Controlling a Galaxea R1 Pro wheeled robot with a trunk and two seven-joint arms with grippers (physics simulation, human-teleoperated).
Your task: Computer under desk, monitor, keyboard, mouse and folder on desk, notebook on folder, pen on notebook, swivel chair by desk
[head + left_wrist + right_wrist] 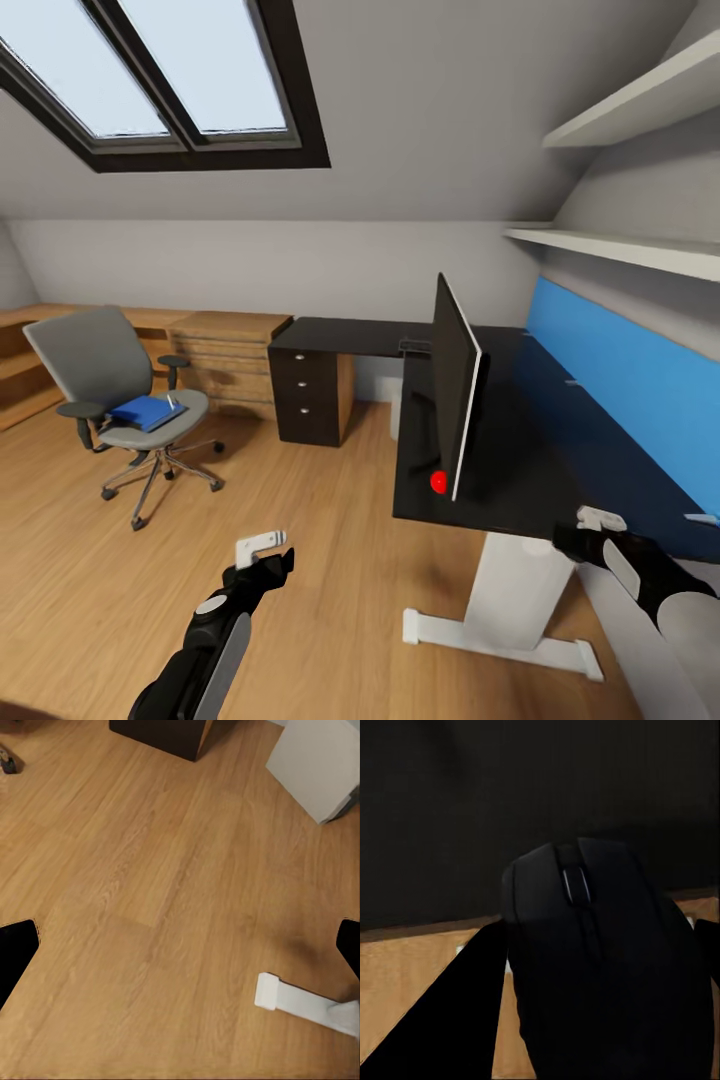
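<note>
Head view takes in the attic bedroom, and the largest task piece is the desk, its black L-shaped top running from the centre to the right edge of the frame on a white pedestal leg. On it stands the monitor, seen almost edge-on, upright, its red dot low by the near edge of the top. At middle left the swivel chair sits well apart from the desk, with the blue folder lying on its seat and a small pale stick on the folder that may be the pen, too small to be sure. The left gripper hangs at lower centre over bare wooden floor; in the left wrist view its dark fingertips stand wide at the two frame edges with nothing between, so it is spread and empty. The right gripper is at lower right, at the desk's near edge. In the right wrist view the mouse looms close, dark and oval, scroll wheel up and its long axis along the line of the fingers, apparently clamped between them, with the black desk top beyond it and the floor nearer the camera. So the mouse is in the right arm's grasp just at the desk edge, and the placing move likely turns on carrying it inward over the top, away from the edge and toward the space by the monitor; I cannot see the keyboard to judge the spot.
</note>
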